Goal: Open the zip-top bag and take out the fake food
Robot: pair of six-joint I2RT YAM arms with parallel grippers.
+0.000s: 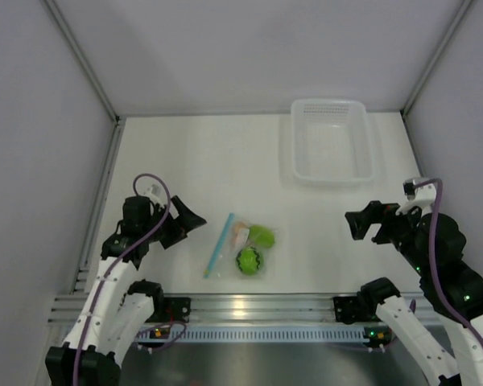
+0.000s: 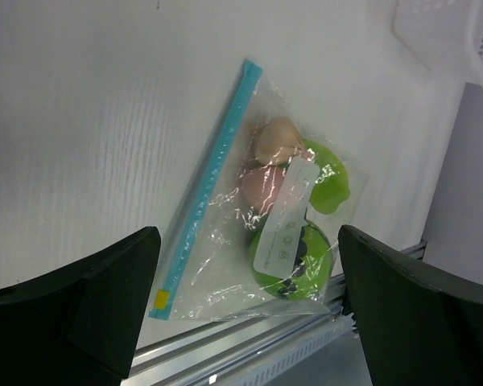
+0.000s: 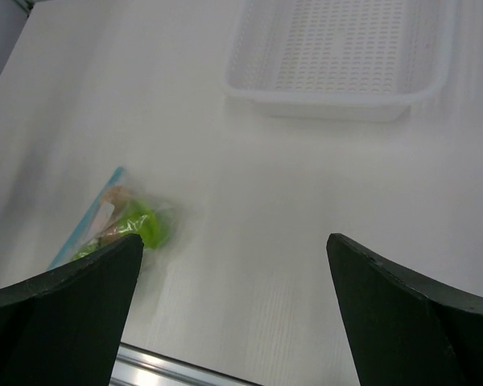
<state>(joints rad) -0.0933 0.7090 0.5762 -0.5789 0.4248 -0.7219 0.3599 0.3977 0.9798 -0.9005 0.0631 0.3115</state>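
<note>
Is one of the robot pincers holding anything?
Nothing is held: the left pincer and right pincer are open, away from the clear zip-top plastic bag.

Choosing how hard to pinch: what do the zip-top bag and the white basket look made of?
The zip-top bag looks like thin clear plastic film, glossy: it crinkles and glints; its zip strip is opaque light blue, probably stiffer plastic. The basket seems rigid translucent white plastic, its floor perforated.

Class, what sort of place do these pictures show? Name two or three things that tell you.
Probably a robotics lab test cell: a white table walled by blank grey panels, two robot arms bolted to a metal rail, and staged props, a zip-top bag of fake food and a basket.
</note>
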